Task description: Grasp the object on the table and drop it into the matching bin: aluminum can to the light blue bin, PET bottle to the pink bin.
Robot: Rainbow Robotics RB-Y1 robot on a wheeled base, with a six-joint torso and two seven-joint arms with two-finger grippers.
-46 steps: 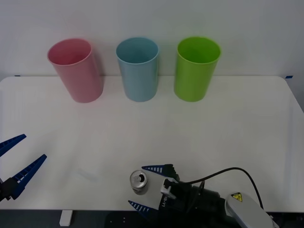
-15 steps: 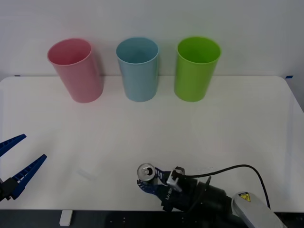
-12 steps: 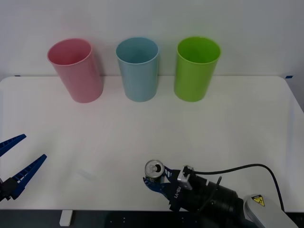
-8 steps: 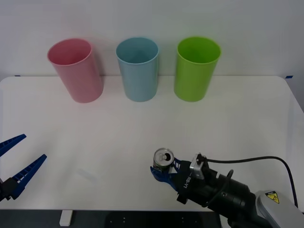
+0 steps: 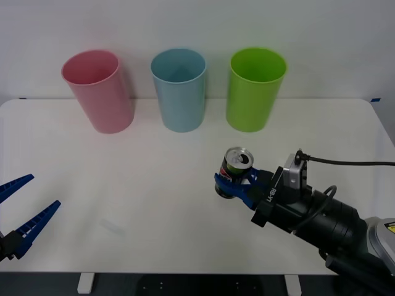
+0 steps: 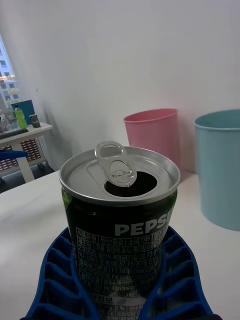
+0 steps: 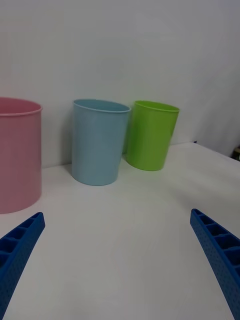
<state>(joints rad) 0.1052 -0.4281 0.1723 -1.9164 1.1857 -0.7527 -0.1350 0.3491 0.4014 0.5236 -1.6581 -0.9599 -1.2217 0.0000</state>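
Right gripper (image 5: 236,185) clenched on aluminum can (image 5: 236,166), upright, raised above table (image 5: 154,185), at 5 o'clock from light blue bin (image 5: 179,90). Left gripper (image 5: 18,213) spread wide, idle at table's 8 o'clock.

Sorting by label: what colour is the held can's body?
Dark with green markings, silver top: the aluminum can, best in the right wrist view.

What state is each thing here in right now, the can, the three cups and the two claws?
aluminum can: upright, opened, held off the table.
right gripper: shut on the can.
left gripper: open, holding nothing, at the table's near left edge.
pink bin: standing, leaning slightly.
light blue bin: upright, nothing visible inside.
lime green bin: upright.
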